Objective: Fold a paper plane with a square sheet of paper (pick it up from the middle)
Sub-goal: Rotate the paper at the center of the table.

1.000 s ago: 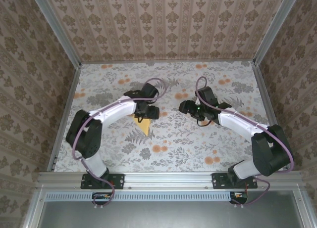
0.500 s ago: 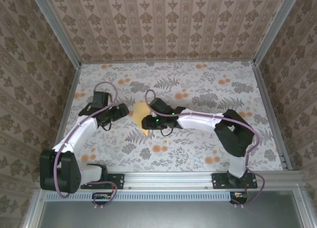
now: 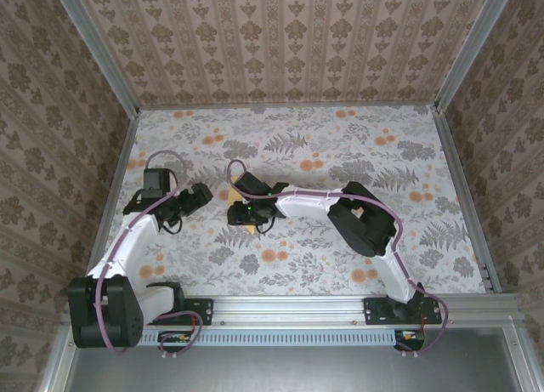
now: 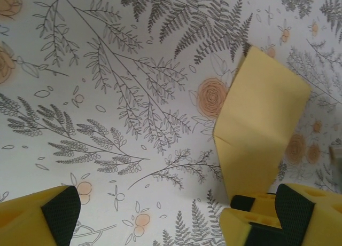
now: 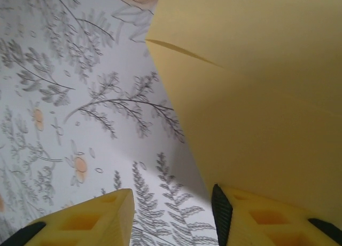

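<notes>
A folded yellow sheet of paper (image 3: 229, 195) is seen lying on the flower-printed table (image 3: 357, 154), left of centre, between the two grippers and mostly covered from above by the right gripper (image 3: 235, 215). In the left wrist view the sheet (image 4: 262, 128) is shown as a long folded strip with a crease across it. It lies beside a printed orange rose (image 4: 212, 95), and its near end is hidden behind one yellow finger (image 4: 299, 208). The left gripper (image 4: 171, 216) is spread wide with table print and a finger of the right gripper seen between its fingers, and nothing is held by it. From above, the left gripper (image 3: 200, 196) is found just left of the paper and pointed towards it. In the right wrist view the sheet (image 5: 256, 96) is seen close up, its folded edge running down to the inner pad of one finger (image 5: 267, 219). The right gripper (image 5: 171, 214) is parted about halfway, bare table is seen in the gap, and no paper is pinched there. Whether that finger touches the sheet cannot be told.
</notes>
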Robot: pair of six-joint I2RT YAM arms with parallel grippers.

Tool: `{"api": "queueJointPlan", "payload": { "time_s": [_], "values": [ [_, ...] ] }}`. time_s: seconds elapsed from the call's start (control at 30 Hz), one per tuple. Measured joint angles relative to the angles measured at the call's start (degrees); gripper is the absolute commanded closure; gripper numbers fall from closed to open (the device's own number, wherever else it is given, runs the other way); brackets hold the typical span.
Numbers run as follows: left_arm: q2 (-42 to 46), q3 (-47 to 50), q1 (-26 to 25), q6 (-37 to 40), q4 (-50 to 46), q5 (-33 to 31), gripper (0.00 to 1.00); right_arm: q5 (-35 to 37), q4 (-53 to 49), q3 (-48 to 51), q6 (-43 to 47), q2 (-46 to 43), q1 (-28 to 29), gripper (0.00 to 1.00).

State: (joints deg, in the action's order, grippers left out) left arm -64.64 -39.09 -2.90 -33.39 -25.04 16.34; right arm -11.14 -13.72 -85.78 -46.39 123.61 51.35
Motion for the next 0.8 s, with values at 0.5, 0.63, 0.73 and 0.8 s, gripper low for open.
{"api": "queueJointPlan", "payload": {
  "time_s": [0.5, 0.63, 0.73, 0.8],
  "values": [
    [-0.92, 0.24, -1.03, 0.02, 3.48, 5.44, 0.01, -2.23, -3.3, 13.86, 14.05, -10.23, -5.88, 0.56],
    [-1.97, 0.24, -3.21, -0.02, 4.61, 6.05, 0.01, -2.78, -6.29, 18.1, 17.99, -14.58, -7.89, 0.55],
    [-2.36, 0.24, -5.4, -0.28, 5.42, 6.4, 0.01, -2.69, -6.27, 20.9, 17.33, -18.84, -8.57, 0.54],
    [-2.54, 0.28, -6.97, -0.87, 6.19, 6.45, 0.01, -2.12, -6.05, 21.97, 15.41, -22.14, -8.55, 0.54]
  ]
}}
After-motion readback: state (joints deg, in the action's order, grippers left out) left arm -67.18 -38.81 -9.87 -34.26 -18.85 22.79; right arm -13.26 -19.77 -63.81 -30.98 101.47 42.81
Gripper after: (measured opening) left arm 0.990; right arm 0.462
